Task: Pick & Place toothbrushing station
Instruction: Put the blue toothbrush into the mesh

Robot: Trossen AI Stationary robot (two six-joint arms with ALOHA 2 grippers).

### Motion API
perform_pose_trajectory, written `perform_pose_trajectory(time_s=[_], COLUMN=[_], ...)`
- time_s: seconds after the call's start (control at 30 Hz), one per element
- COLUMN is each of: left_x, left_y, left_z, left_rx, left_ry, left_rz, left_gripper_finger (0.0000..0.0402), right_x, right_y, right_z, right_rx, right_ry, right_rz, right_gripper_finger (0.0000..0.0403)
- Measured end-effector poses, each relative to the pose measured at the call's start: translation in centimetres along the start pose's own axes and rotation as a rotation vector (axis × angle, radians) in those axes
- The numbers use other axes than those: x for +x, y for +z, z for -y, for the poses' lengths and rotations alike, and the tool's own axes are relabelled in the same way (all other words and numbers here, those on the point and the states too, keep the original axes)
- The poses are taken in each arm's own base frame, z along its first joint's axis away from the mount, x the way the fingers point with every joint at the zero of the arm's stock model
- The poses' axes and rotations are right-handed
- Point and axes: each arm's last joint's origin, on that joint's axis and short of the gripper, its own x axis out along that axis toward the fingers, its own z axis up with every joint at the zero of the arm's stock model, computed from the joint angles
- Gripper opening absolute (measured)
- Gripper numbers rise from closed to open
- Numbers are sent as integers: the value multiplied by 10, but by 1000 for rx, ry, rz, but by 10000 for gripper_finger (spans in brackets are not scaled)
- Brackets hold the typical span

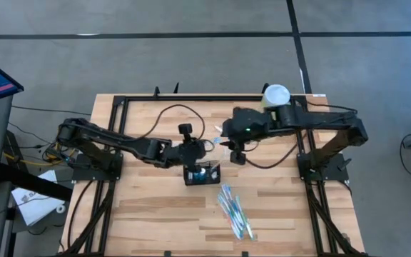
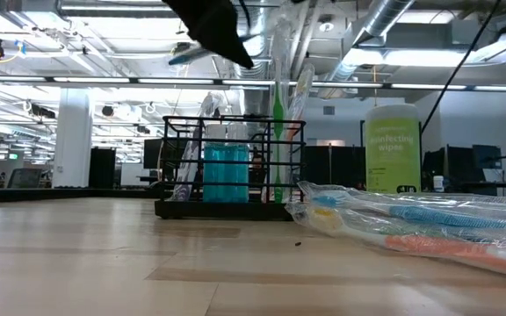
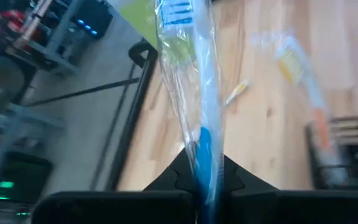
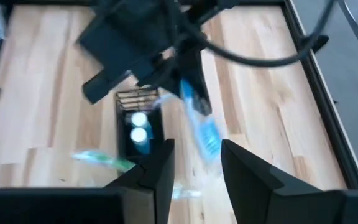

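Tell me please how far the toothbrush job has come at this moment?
Done: the black mesh holder already has blue tubes and a green brush standing in it. In hand: the left hand is shut on a wrapped blue toothbrush; the right hand is open beside it. Left: several wrapped brushes lie on the table.

Black wire mesh on the toothbrushing station (image 2: 231, 167), teal-blue tubes (image 2: 226, 174) inside, one green brush (image 2: 278, 132) upright. Pale blond wood-strip bench (image 1: 155, 214). Blue toothbrush in clear wrap (image 3: 194, 93). Clear-wrapped blue and orange brushes (image 2: 429, 226). Pale-green canister (image 2: 393, 147), white lid.
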Motion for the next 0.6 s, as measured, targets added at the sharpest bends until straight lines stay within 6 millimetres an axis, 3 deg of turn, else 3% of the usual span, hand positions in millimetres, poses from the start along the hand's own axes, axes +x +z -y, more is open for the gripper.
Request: perform_pose_trajectory(time_s=[0.17, 0.33, 0.6], left_x=[-28, -47, -48], left_y=[-8, -27, -70], left_z=[-17, -18, -4], left_rx=[-211, -366, -555], left_ry=[-85, -210, -311], left_rz=[109, 292, 597], left_gripper_finger=[0, 0, 0], right_x=[-18, -19, -19], right_y=[0, 0, -1], right_z=[-9, -17, -18], right_rx=[-15, -33, -36], right_ry=[30, 49, 47], right_rz=[52, 56, 54], right_gripper_finger=[115, 109, 89])
